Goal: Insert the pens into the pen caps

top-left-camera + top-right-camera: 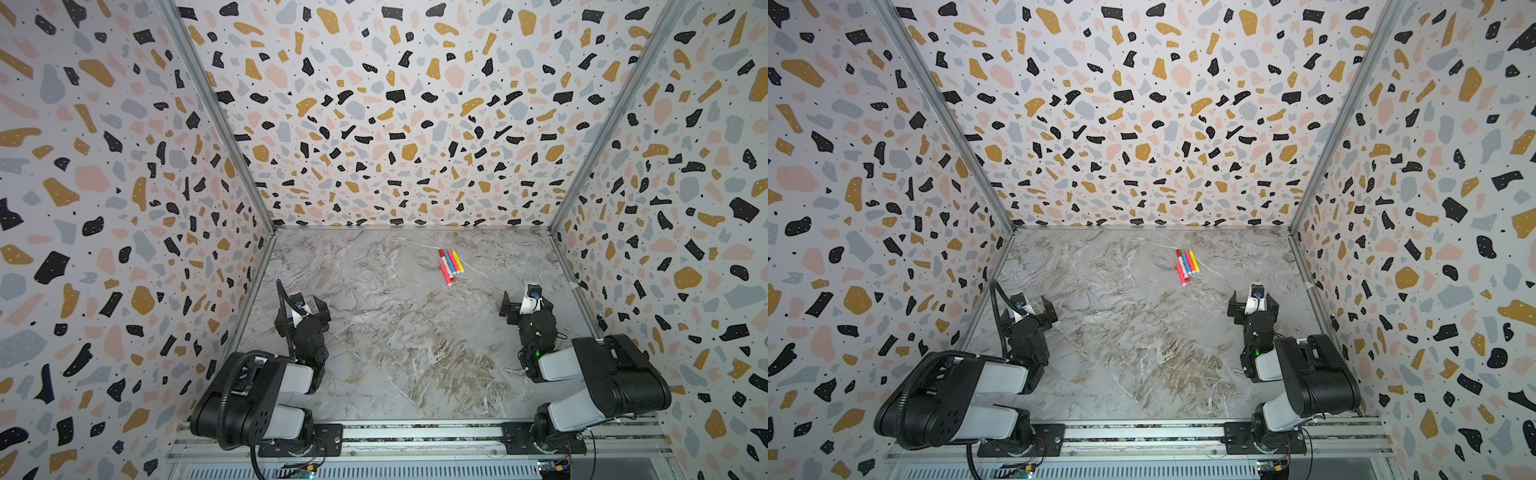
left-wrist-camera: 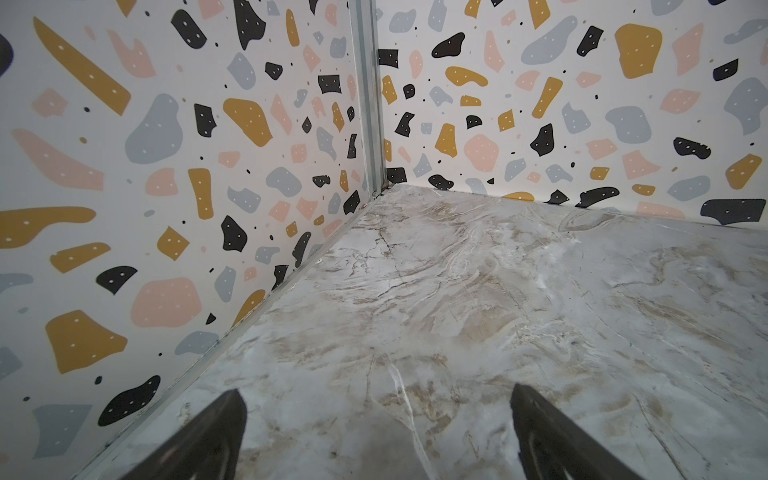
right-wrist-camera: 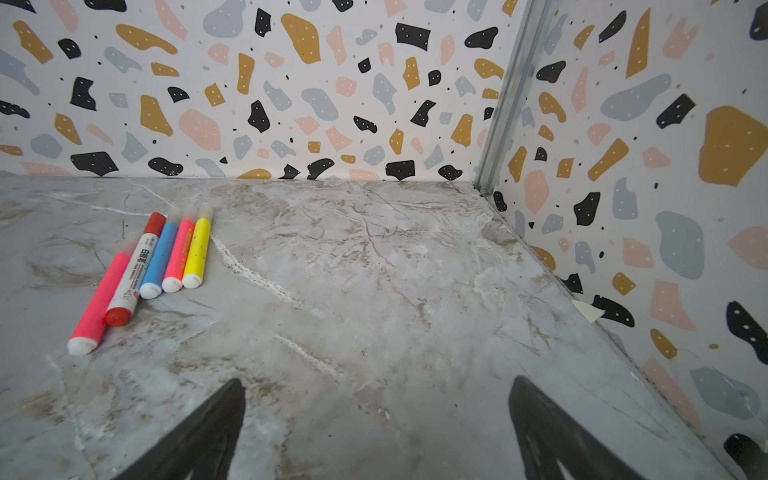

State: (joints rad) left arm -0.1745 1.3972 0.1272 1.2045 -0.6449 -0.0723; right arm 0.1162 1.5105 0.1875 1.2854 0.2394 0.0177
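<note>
Five pens lie side by side on the marble table, slightly right of centre in both top views. The right wrist view shows a long pink pen, a white-barrelled one with a red pen cap on its far end, then blue, pink and yellow ones. Frosted clear caps seem to cover the far tips of these. My right gripper is open and empty, well short of the pens. My left gripper is open over bare table.
Terrazzo-patterned walls close the table on the left, back and right. Both arm bases sit on a metal rail along the front edge. A small scrap of tape sticks out at the foot of the right wall.
</note>
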